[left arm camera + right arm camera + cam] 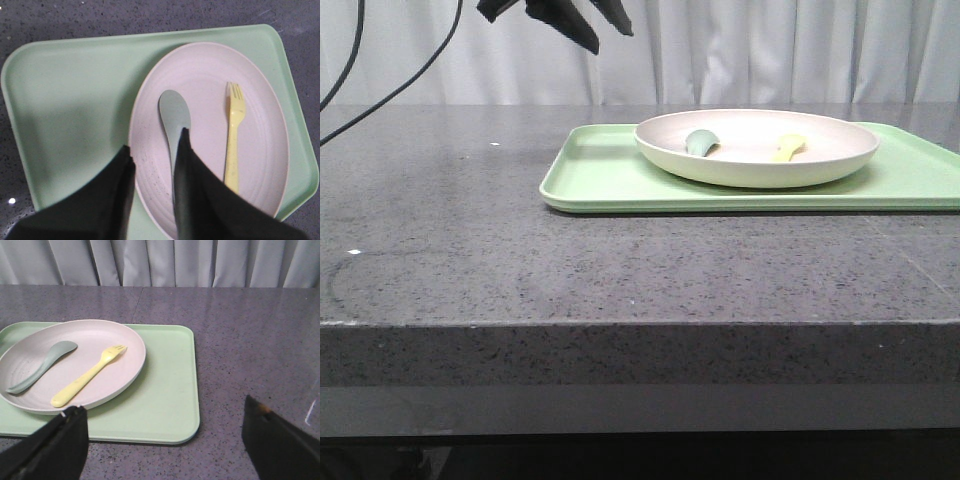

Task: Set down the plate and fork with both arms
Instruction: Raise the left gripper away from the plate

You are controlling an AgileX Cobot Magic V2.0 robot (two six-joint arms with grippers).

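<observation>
On the table (470,250), green tray (620,180) bearing plate (760,165), fork (233,135) and spoon (174,112) inside, left tool (154,152) parted above plate rim, right tool (165,450) spread wide, both unladen.

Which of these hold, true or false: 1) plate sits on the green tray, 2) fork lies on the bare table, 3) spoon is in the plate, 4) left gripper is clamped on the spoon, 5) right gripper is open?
1) The plate sits on the light-green tray. True.
2) The fork lies on the bare table. False: it lies inside the plate.
3) The grey-green spoon is in the plate, beside the fork. True.
4) The left gripper is clamped on the spoon. False: it hangs above the plate, holding nothing.
5) The right gripper is open. True: its fingers stand wide apart.
</observation>
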